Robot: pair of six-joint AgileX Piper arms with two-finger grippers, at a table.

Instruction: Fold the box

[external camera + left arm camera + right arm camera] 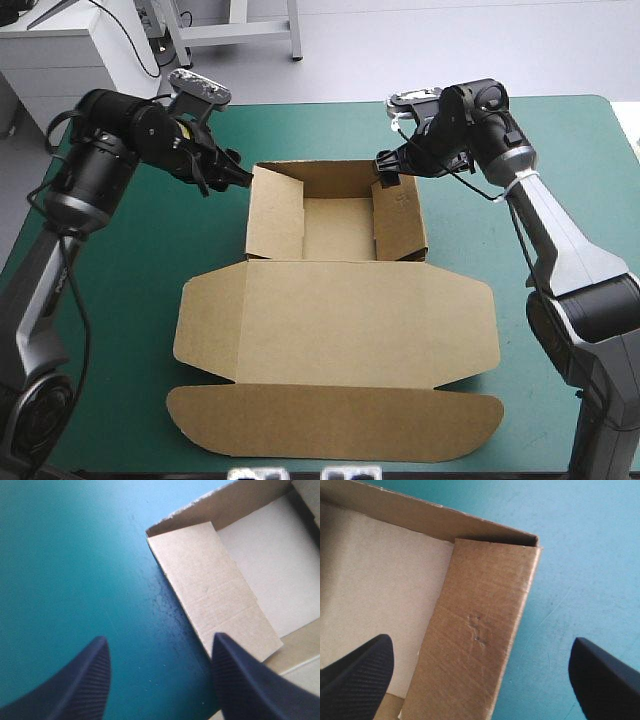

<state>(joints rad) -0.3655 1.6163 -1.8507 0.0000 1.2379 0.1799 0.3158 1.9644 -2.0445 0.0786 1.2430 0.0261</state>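
The brown box (340,300) lies mid-table as an open tray (338,225) at the far end, with its lid flat toward the near edge. My left gripper (238,176) hovers open at the tray's far left corner. In the left wrist view this gripper (160,680) is over teal-green cover, with the inward-leaning left wall flap (215,590) beside one finger. My right gripper (386,172) is open at the far right corner. In the right wrist view its fingers (357,675) straddle the right wall flap (480,630), and the right gripper (480,680) holds nothing.
The lid's rounded tuck flap (335,422) reaches close to the table's near edge. Teal-green cover (120,300) shows on both sides of the box and beyond the tray's far wall (335,172).
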